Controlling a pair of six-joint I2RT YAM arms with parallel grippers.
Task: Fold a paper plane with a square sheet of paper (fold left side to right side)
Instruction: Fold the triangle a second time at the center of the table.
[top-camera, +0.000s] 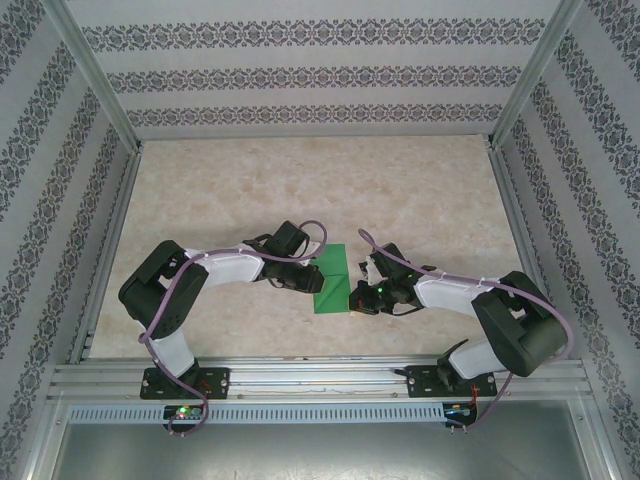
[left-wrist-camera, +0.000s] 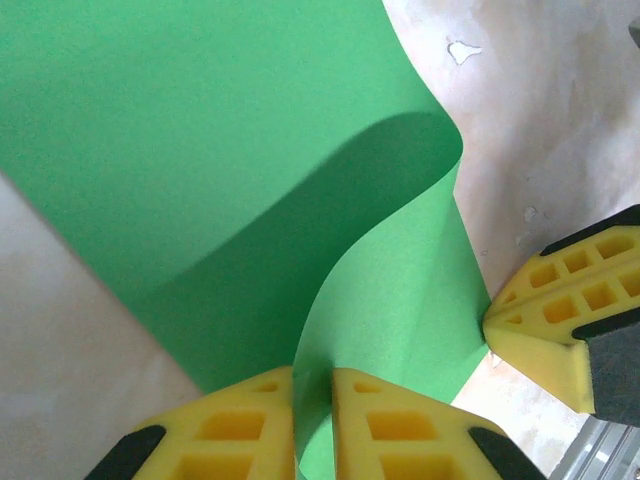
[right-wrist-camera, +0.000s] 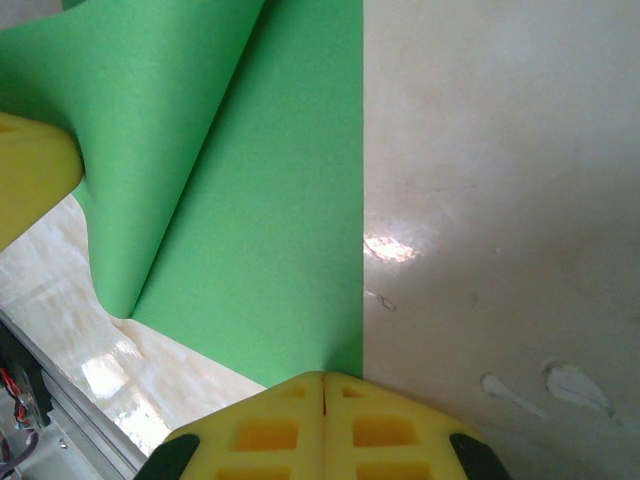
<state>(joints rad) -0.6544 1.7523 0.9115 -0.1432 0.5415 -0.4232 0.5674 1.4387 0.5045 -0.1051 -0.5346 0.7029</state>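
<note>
We are working at the near middle of the table (top-camera: 300, 190), where the square sheet of paper (top-camera: 331, 282) is lying between our two arms. Our left gripper (left-wrist-camera: 313, 388) is slightly open around the sheet's left edge, with the thin green paper passing straight between its yellow pads. The flap is standing up off the table and arching over toward the right. Our right gripper (right-wrist-camera: 322, 388) is almost closed, most likely with the paper's edge between its fingers, and its joined tips are sitting at the sheet's straight right edge, by the near corner. It seems to be pinning the paper there, though we cannot tell how firmly. From above, the half-raised sheet is showing as a narrow green strip with its long axis running near to far, so we are judging that the crease should run along that line. The flat part is lying to the right of the left gripper, so we are expecting the left arm to carry its edge rightward to the edge beside the right gripper.
</note>
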